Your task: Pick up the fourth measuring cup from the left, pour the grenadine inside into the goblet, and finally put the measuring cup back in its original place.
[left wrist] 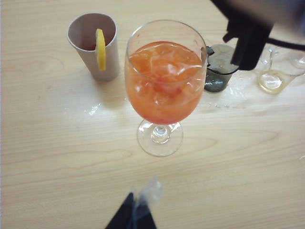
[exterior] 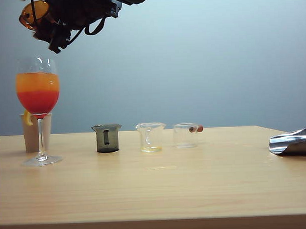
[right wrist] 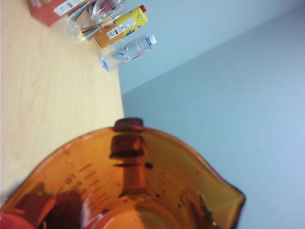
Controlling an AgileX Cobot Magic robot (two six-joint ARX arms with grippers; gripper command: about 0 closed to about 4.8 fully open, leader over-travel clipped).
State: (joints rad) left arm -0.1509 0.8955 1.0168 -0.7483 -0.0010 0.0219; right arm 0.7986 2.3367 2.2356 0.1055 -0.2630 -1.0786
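Pale blue-grey wall stands behind a light wooden desk (exterior: 155, 185). On the left side of the exterior view the goblet (exterior: 38, 98) stands upright on its flat foot, tall and clear, its round bowl filled with orange juice over a dark red layer, the grenadine (exterior: 38, 102), at the bottom. From above, in the left wrist view, the drink looks cloudy orange-red with ice in it.

The fourth measuring cup (exterior: 35, 14) is high in the air, above the goblet and apart from it, held by the right pincer (exterior: 57, 25) at the top left of the exterior view. Close up it is a translucent amber-brown beaker (right wrist: 128, 186) with a flared rim, a pour spout, a dark handle and printed measuring marks on its wall; dark red residue clings inside. The right pincer is pinching this cup, though its fingers hardly show.

Behind the goblet's stem stands a beige paper cup (exterior: 31, 133) with a lemon slice (left wrist: 100, 48) on its rim. To the right along the desk are a smoky grey measuring cup (exterior: 107, 138), a clear cup with a yellow trace (exterior: 150, 137) and another clear cup (exterior: 186, 135).

The left pincer (left wrist: 138, 210) hovers over the desk near the goblet's foot; it is pressed together, with nothing in it.
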